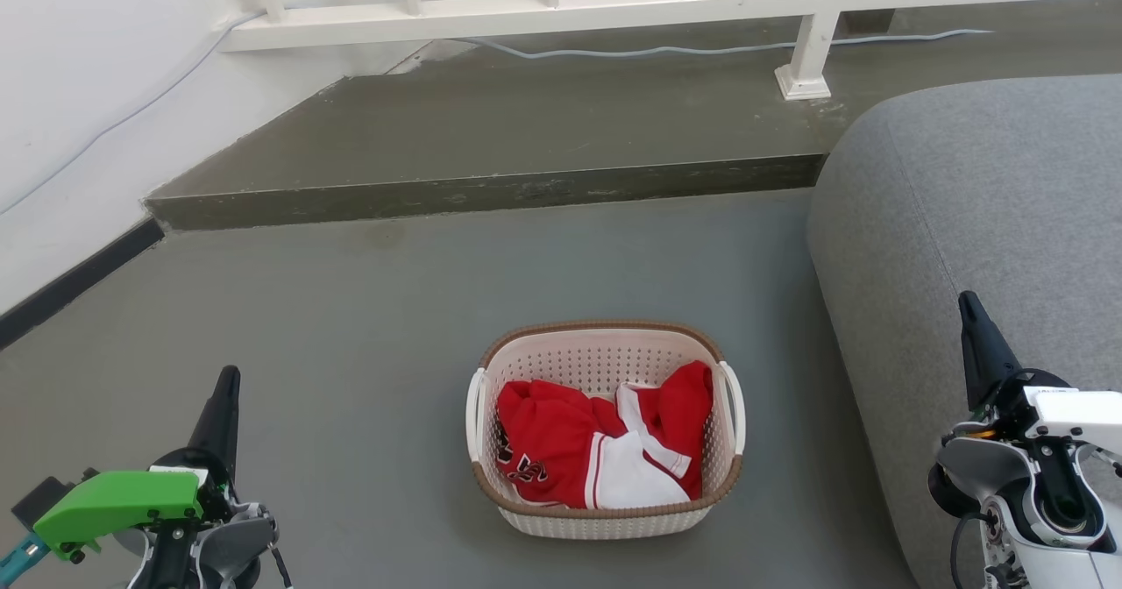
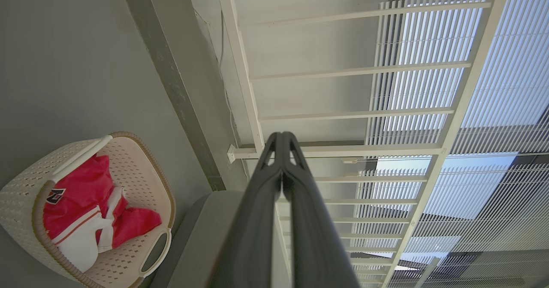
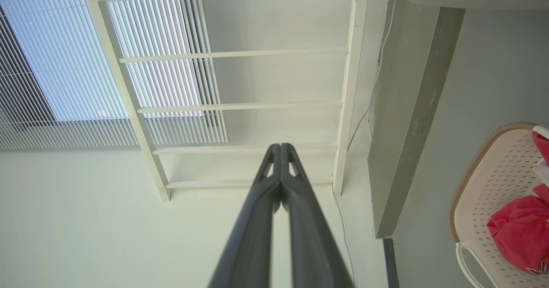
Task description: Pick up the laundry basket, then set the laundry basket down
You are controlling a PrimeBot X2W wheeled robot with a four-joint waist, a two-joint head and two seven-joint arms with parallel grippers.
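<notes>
The laundry basket (image 1: 605,348) stands on the grey floor in the lower middle of the head view, cream-white and perforated with a brown rim and white loop handles on both sides. Red and white clothes (image 1: 596,449) lie inside it. My left gripper (image 1: 226,387) is shut at the lower left, well away from the basket. At the lower right my right gripper (image 1: 969,304) is shut too, over the sofa's edge. The left wrist view has the basket (image 2: 141,168) at its lower left, beside the shut left gripper (image 2: 282,134). The right wrist view catches the basket (image 3: 489,181) at its right edge, with the right gripper (image 3: 279,145) shut.
A grey sofa (image 1: 990,221) rises just right of the basket. A raised concrete step (image 1: 491,190) runs across behind it, topped by a white railing (image 1: 815,46) with a cable along the floor. A white wall (image 1: 79,89) closes the left side.
</notes>
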